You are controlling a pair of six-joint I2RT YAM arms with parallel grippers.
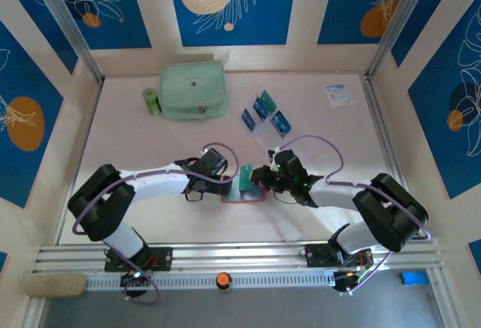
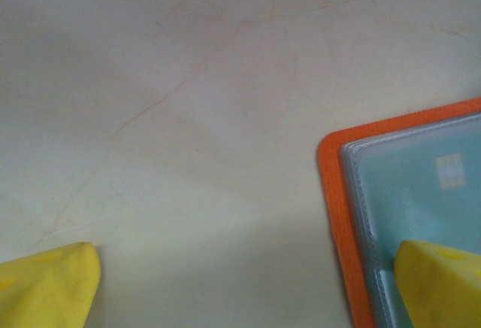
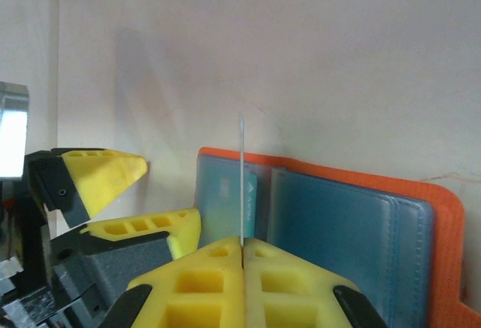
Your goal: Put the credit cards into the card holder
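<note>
Card holder (image 1: 242, 192), small orange soft folding wallet w/ clear sleeves, lies open and flat on pale bench (image 1: 323, 155), near front edge, betw. the two hands. Right hand (image 3: 242, 247): yellow fingers (image 3: 199, 283) pressed together, clamped on thin teal-blue credit card (image 3: 242, 170). Card shows edge-on as a thin line in wrist cam, one end in the grip, the rest reaching out over holder's left sleeve stack; whether it touches a sleeve, can't tell. Left hand (image 2: 244, 294): spread wide apart, nothing betw. its tips. One yellow fingertip (image 2: 440, 287) is over the clear sleeve at holder's corner, the other (image 2: 45, 287) over bare bench off to the side. 2nd teal card (image 2: 421, 200) w/ pale chip patch sits inside that sleeve. Further back, approx. mid-bench, 4 more teal-blue cards (image 1: 262, 107) lie close together, right of large mint-green zip pouch (image 1: 193, 89). Small green cylinder (image 1: 152, 101) stands just beside pouch's left side. White-and-blue paper leaflet (image 1: 338, 93) lies at back right, well apart from the rest.
</note>
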